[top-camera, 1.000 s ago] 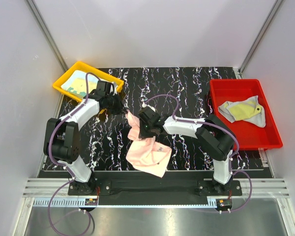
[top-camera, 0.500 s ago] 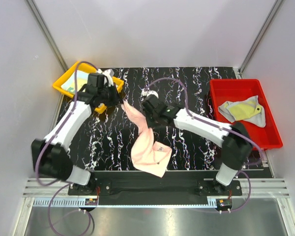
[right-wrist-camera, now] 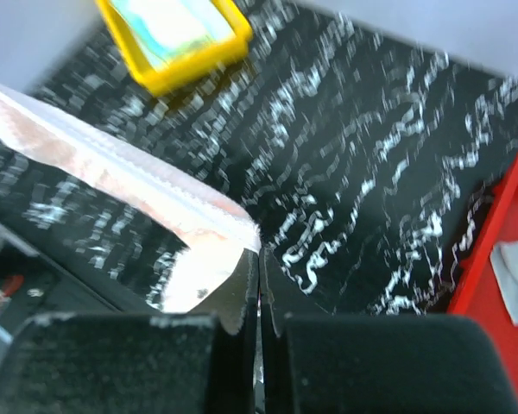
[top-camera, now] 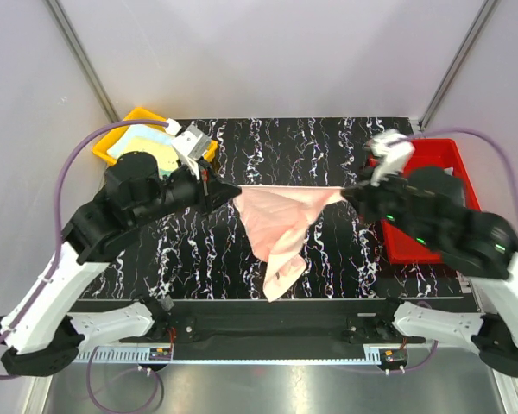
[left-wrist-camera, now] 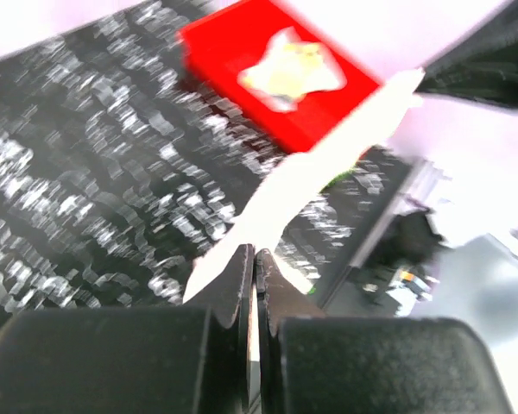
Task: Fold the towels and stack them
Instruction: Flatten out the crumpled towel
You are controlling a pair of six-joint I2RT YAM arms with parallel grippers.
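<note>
Over the black marbled table (top-camera: 328,147) we hold the pink towel (top-camera: 281,220) in the air between both arms. The left gripper (top-camera: 235,191) is pinched tight on one top corner and the right gripper (top-camera: 347,195) is clamped on the other. The top edge runs taut, and the rest hangs in loose folds toward the near edge.

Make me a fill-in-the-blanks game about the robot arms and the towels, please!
1. The towel stretched between the two arms is ____.
2. The left gripper and the right gripper are both ____ on its top edge.
3. The crumpled towel lies in the ____ tray.
4. The yellow tray sits on the robot's ____ side.
Missing words: pink, shut, red, left.
</note>
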